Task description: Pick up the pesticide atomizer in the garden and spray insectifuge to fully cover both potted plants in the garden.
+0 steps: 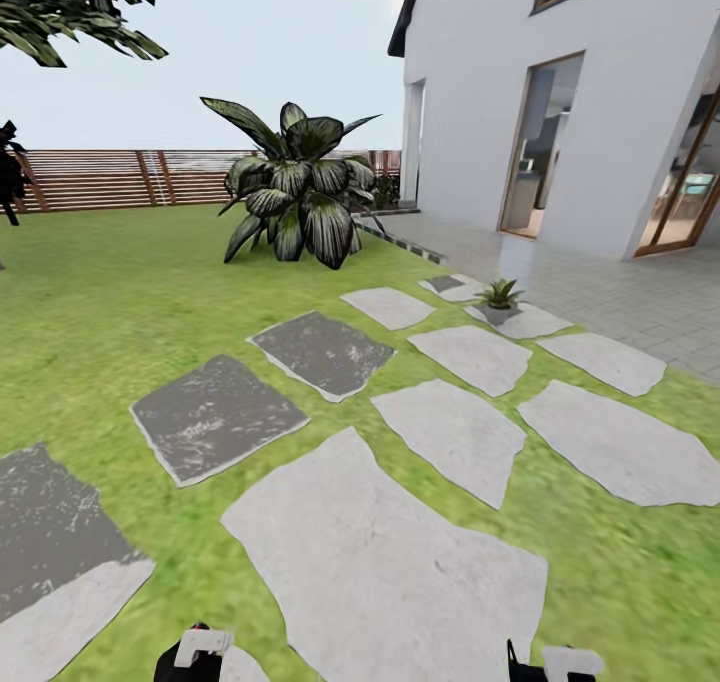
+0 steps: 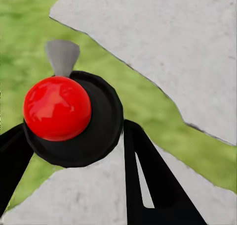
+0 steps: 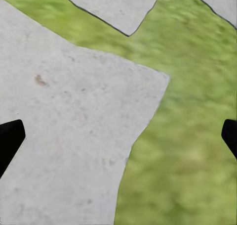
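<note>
1. The left gripper (image 2: 74,128) is seen in its wrist view, clenched around the sprayer (image 2: 74,117). A round black body, a glossy red knob and a short grey spout are shown between the two black fingers (image 2: 153,180).
2. Grass (image 2: 19,42) and pale stepping stones (image 2: 163,47) are seen far below the held sprayer.
3. The right gripper (image 3: 118,136) is spread wide. Its dark fingertips (image 3: 9,138) are just caught at the two side edges of its wrist view, and nothing is held between them. A pale stone and grass are seen beneath it.
4. In the head view both grippers are glimpsed at the bottom edge, the left gripper (image 1: 200,652) at lower left and the right gripper (image 1: 555,662) at lower right.
5. One potted plant (image 1: 499,300) is spotted right of centre, above the middle of the frame. It is set on a pale stone beside the paved patio (image 1: 640,302).
6. That plant is well apart from the sprayer, with several stepping stones (image 1: 455,432) lying between them.
7. A big striped-leaf bush (image 1: 295,192) is seen on the lawn at upper centre. A slatted wooden fence (image 1: 120,177) runs behind it, and a white house (image 1: 480,72) stands at upper right.
</note>
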Robot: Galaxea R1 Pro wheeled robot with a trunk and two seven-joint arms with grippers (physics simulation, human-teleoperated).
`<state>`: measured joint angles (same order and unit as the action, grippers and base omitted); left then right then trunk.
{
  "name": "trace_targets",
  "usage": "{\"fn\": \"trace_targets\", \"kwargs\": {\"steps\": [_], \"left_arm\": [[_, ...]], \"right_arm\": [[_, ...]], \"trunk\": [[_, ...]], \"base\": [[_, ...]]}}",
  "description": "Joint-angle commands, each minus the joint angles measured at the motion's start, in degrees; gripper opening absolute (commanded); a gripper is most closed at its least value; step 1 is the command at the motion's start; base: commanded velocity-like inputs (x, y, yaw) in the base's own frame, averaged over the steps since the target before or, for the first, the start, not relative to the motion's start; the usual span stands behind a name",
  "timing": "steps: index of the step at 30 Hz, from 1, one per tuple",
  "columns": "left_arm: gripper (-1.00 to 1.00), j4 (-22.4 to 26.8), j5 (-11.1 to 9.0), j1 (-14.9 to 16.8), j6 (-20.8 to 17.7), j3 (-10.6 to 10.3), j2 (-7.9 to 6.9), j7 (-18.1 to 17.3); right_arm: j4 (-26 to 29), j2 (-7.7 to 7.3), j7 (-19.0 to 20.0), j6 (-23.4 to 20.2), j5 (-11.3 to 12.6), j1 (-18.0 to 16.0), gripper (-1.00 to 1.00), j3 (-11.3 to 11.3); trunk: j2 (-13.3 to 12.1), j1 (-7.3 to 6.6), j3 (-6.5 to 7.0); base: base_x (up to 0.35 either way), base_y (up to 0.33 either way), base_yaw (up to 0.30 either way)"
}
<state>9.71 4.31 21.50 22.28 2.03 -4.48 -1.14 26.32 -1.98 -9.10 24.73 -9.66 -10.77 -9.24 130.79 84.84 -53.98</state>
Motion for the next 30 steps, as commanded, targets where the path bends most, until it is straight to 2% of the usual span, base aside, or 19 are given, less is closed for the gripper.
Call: {"fn": "trace_targets", "kwargs": {"steps": [1, 30], "left_arm": [[-1.00, 0.0, 0.4, 0.0, 0.2, 0.3, 0.00, -0.1], [-1.00, 0.0, 0.4, 0.0, 0.2, 0.3, 0.00, -0.1]], "right_arm": [[0.0, 0.00, -0.2, 0.1, -0.6, 0.0, 1.00, -0.2], [0.0, -0.05, -0.1, 0.1, -0.7, 0.0, 1.00, -0.2]], "trunk": [[0.0, 0.02, -0.05], [0.0, 0.02, -0.05]], "base": [[0.337, 0.101, 0.000], [0.333, 0.149, 0.000]]}}
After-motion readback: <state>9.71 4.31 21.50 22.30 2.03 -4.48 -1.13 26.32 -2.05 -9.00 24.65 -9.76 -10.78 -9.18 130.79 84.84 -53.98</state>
